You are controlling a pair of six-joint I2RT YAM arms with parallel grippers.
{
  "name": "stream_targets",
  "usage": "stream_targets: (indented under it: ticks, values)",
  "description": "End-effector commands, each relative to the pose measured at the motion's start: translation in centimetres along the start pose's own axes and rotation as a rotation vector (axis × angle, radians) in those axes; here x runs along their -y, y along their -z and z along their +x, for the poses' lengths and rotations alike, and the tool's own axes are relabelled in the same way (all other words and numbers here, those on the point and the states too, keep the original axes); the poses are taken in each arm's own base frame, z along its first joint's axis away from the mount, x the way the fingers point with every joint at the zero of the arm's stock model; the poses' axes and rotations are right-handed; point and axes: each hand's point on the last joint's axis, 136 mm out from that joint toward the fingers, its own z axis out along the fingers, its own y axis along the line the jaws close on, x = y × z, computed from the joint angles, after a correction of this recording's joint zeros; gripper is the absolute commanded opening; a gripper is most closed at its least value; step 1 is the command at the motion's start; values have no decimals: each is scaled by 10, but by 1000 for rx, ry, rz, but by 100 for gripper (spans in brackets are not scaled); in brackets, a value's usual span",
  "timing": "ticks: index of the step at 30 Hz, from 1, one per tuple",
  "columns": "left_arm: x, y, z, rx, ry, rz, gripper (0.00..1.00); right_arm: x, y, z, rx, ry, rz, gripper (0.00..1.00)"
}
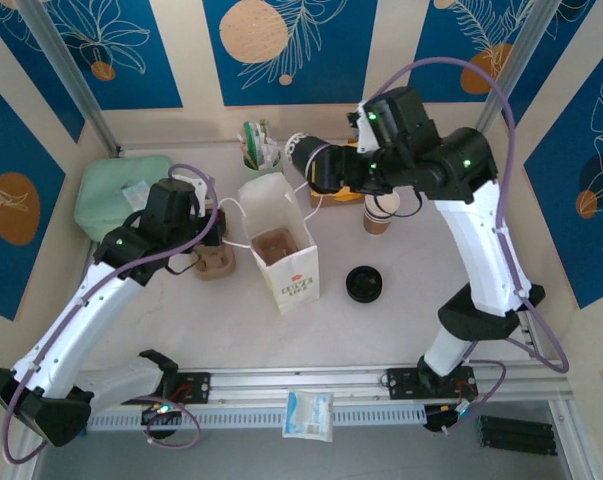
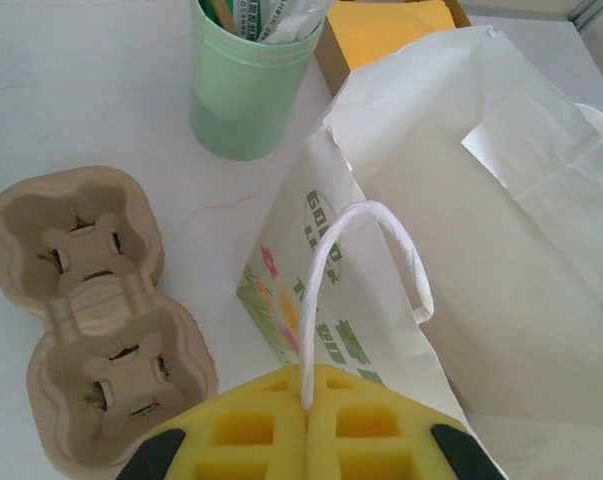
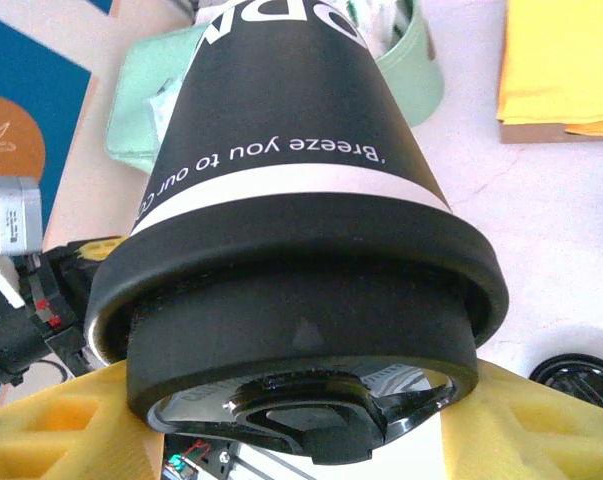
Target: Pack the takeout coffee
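The takeout coffee (image 1: 309, 163) is a black cup (image 3: 281, 130) with a white band, white lettering and a black lid (image 3: 301, 300). My right gripper (image 1: 331, 172) (image 3: 301, 425) is shut on it, yellow pads (image 3: 61, 430) on either side of the lid. It hangs tipped on its side just behind the open white paper bag (image 1: 286, 255) (image 2: 481, 200). My left gripper (image 1: 219, 225) (image 2: 307, 405) is shut on the bag's white handle (image 2: 366, 215). Something brown lies inside the bag (image 1: 276, 245). A stack of white-and-brown paper cups (image 1: 381, 212) stands right of the bag.
A brown pulp cup carrier (image 1: 213, 265) (image 2: 91, 310) lies left of the bag. A loose black lid (image 1: 364, 283) (image 3: 581, 375) rests to the bag's right. Behind stand a green cup of sachets (image 1: 259, 155) (image 2: 246, 95), yellow napkins (image 2: 391, 20) and a green pouch (image 1: 121, 190).
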Motion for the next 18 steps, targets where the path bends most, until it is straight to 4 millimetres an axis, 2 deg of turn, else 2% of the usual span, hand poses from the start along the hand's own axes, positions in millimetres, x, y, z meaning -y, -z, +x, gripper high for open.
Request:
stream_targets:
  ticks: [1,6,10,14,18]
  values:
    - [-8,11,-10,26,-4,-48,3,15,13,0,10,-22,0,58]
    - [-16,22,-15,52,-23,-95,3,53,23,5,22,-105,64,58]
    - [-19,28,-18,70,-27,-109,3,82,22,16,7,-178,103,58]
    - [-19,30,-18,74,-28,-109,3,103,5,35,-60,-224,141,58]
    - [-20,33,-19,84,-26,-115,3,115,-20,54,-150,-242,162,58]
